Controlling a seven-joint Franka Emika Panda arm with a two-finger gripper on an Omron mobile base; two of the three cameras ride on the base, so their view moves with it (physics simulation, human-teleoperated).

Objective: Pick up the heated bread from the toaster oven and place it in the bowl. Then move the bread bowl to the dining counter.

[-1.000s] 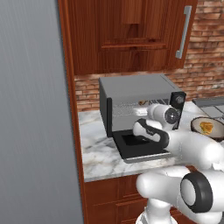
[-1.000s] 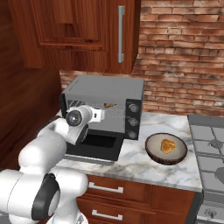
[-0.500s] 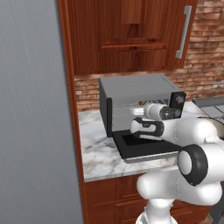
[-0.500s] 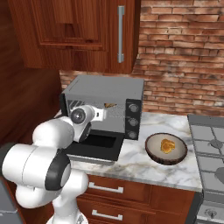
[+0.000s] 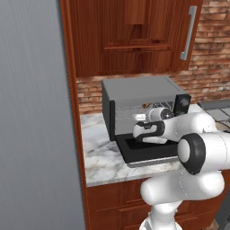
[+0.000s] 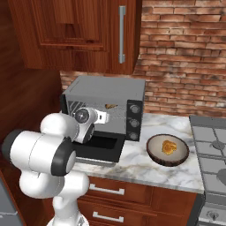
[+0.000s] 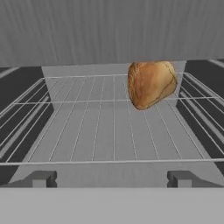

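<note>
Hand view, gripper [image 7: 109, 179] spread wide and empty, bread [image 7: 151, 83] on wire rack [image 7: 87, 127]

A home kitchen: red-brown wooden cabinets [image 6: 79, 35] above a marble worktop [image 6: 145, 165], a brick wall [image 6: 185, 53], a toaster oven [image 6: 106, 106] and a stove [image 6: 212, 150].
</note>
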